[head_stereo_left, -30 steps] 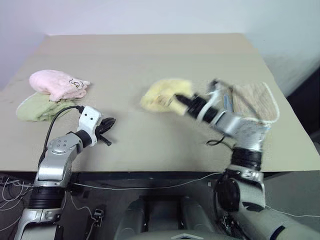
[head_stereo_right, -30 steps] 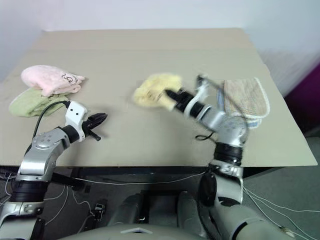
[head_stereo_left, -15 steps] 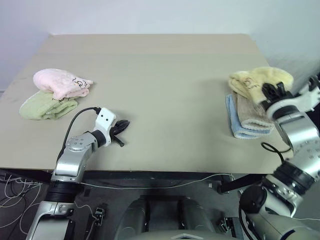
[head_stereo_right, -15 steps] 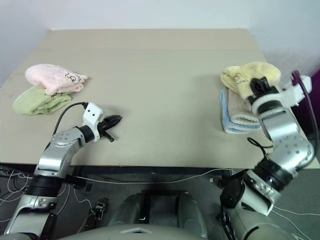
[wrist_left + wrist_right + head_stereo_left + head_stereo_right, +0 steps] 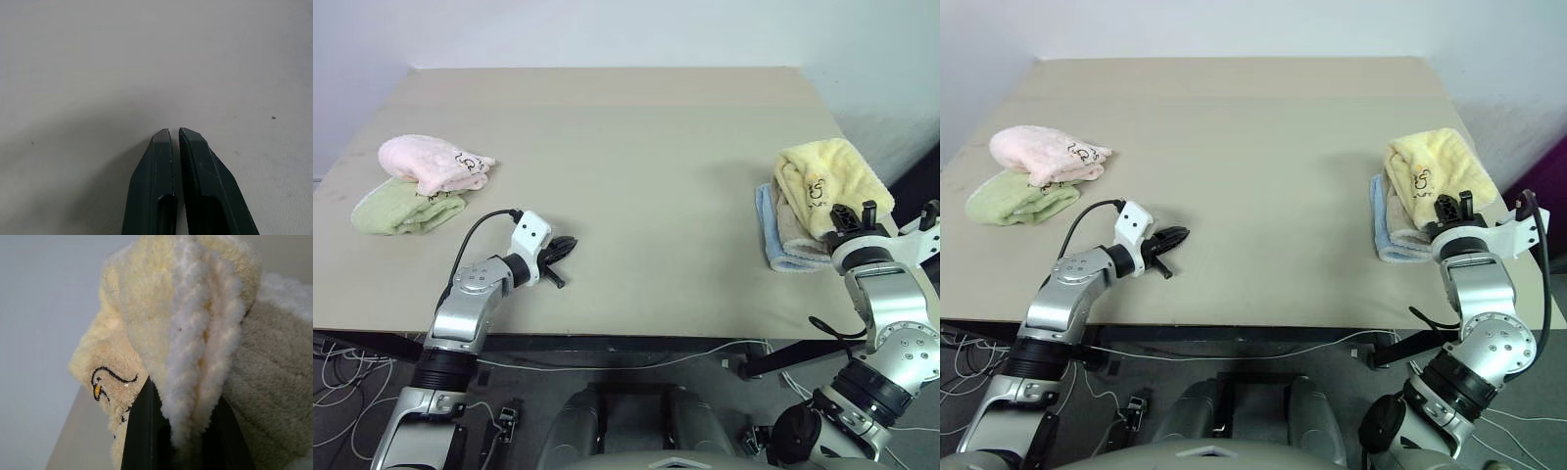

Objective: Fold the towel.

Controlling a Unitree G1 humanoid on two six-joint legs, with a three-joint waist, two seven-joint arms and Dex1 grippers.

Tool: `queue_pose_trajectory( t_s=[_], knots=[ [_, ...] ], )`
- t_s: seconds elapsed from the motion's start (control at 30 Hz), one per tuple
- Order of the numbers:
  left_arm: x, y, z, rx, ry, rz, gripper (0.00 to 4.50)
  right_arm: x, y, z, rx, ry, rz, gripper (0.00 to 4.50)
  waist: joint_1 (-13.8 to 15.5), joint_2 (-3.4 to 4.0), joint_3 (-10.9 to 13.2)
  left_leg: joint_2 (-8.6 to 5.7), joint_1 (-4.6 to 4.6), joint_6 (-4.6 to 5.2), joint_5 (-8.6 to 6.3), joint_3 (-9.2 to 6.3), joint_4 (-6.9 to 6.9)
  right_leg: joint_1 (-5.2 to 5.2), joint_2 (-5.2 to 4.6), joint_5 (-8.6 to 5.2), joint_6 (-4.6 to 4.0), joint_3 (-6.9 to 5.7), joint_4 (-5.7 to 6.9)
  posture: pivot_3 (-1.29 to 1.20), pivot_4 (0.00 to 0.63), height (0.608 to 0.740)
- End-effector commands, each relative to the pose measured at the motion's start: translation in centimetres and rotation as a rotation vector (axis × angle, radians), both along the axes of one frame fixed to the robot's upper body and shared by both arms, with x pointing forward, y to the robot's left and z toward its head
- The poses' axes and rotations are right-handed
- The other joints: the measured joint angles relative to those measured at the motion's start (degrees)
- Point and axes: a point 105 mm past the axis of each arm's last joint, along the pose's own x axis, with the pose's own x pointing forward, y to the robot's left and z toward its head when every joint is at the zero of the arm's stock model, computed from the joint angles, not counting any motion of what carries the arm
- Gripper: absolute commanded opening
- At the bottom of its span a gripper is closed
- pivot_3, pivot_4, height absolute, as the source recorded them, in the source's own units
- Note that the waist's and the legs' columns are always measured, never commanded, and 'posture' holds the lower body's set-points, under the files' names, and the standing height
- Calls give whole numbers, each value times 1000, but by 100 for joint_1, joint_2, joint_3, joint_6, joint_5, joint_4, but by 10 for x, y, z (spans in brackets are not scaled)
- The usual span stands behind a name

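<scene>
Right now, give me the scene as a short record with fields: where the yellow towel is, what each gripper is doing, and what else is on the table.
towel: folded pale yellow towel, lying on top of the stack at the table's right edge
stack under it: beige towel on a light blue towel
right gripper: shut on the towel's edge
left gripper: shut, empty, low over the bare table
far left: pink towel lying partly on a green towel
</scene>
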Motion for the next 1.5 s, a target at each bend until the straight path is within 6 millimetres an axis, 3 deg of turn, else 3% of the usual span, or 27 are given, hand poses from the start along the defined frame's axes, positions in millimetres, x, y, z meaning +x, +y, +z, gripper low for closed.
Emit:
queue_pose_trajectory(
  t_s=[0.03,0.27,0.4,0.67,0.77,0.87,0.97,1.07,1.13,1.3,1.5],
  knots=[
    [2,-6,9,6,-40,-23,296,-4,0,13,25,-58,-13,772,0,0,0,0,0,0,0,0,0,0,0,0,0,0,0,0,150,740],
    [2,-5,8,8,-35,-24,296,-5,-2,19,31,-92,-23,3150,0,0,0,0,0,0,0,0,1,1,2,0,0,0,0,0,150,740],
    [2,-5,7,14,-31,-30,296,-11,-4,35,28,-173,-32,4478,1,0,0,0,0,0,0,0,1,1,2,0,0,0,0,0,150,740],
    [3,-6,7,17,-29,-37,296,-31,-31,33,21,-178,-172,4478,11,0,0,0,0,1,0,-1,4,5,1,0,0,-2,-1,0,150,740],
    [6,-7,7,14,-34,-33,296,-36,-45,46,-14,-222,-207,4478,13,2,1,-1,0,1,0,0,5,4,1,0,0,-1,-1,0,150,740],
    [10,-4,9,12,-47,-14,296,-31,-40,58,-129,-228,-158,4478,12,2,1,0,1,1,0,0,6,6,3,0,0,-2,-1,0,150,740],
    [16,4,13,4,-69,36,296,-17,-7,74,-535,-195,-9,4478,2,3,1,0,3,1,0,0,7,7,4,0,1,-2,0,0,150,740],
    [19,13,15,-1,-83,75,296,-5,46,69,-820,-201,221,4478,-17,1,1,2,3,2,-1,1,10,8,9,-1,1,-2,0,0,150,740],
    [19,18,18,-3,-95,95,296,0,76,54,-908,-211,366,4478,-12,-1,-1,9,3,2,-1,-2,11,9,11,-1,0,-4,-1,0,150,740],
    [12,33,23,-3,-116,111,296,13,126,20,-1055,-224,572,4478,28,-3,1,1,-1,6,-3,-2,22,12,3,-1,1,-7,-4,0,150,740],
    [-6,49,30,-61,-123,107,296,24,163,-27,-1103,-222,736,4478,26,-6,1,1,0,5,-3,-6,23,11,0,0,1,-10,-5,0,150,740]
  ],
)
